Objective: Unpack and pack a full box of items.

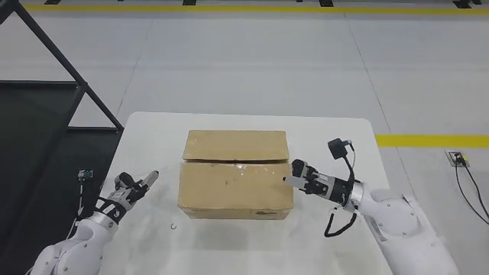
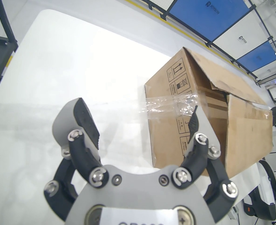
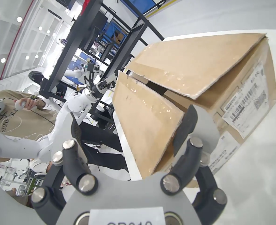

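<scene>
Top view: seeing a brown cardboard box (image 1: 235, 179) sitting mid-way on a white table (image 1: 153, 137), top flaps lifting a little. Holding the left gripper (image 1: 141, 177) wide open, near its left side. Holding the right gripper (image 1: 292, 180) open too, just beside its right end.

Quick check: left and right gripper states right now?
Left gripper: open, empty, beside the cardboard box.
Right gripper: open, at the box's end, gripping nothing.

Table (image 1: 153, 145) room either side of the box (image 1: 235, 191); narrow gap between flaps (image 1: 235, 147).
</scene>
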Controlling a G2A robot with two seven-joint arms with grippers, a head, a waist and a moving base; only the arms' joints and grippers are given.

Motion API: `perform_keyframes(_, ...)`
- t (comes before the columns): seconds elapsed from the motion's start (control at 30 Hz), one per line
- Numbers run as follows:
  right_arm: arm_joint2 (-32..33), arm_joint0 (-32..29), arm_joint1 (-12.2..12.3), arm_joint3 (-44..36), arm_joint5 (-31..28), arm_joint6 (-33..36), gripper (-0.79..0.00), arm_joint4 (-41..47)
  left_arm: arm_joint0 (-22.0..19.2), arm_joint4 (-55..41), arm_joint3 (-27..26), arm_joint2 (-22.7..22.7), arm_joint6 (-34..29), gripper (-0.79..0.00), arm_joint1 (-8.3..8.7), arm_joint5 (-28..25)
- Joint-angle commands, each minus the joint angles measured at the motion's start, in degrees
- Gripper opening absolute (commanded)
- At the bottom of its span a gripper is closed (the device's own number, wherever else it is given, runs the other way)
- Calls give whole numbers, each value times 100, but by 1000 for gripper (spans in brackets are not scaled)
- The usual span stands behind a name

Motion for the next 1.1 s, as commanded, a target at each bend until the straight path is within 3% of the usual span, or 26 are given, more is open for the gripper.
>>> perform_keyframes(0.0,18,-20,15,-33,-113,167,0,272,10,-179,-42,-46,-66,0,2,-6)
perform_keyframes(0.33,271,-356,179,-528,-800,1556,0,1651,136,-860,-465,-238,-562,0,36,-230)
perform_keyframes(0.43,325,-514,250,-815,-766,1817,0,1822,187,-968,-568,-248,-755,0,54,-431)
perform_keyframes(0.77,195,-998,509,-1272,-763,1821,0,1270,261,-1604,-620,-363,-2192,0,192,-1618)
perform_keyframes(1.07,-286,-927,648,-952,-880,1703,0,1096,255,-1109,-495,-201,-2780,0,293,-1936)
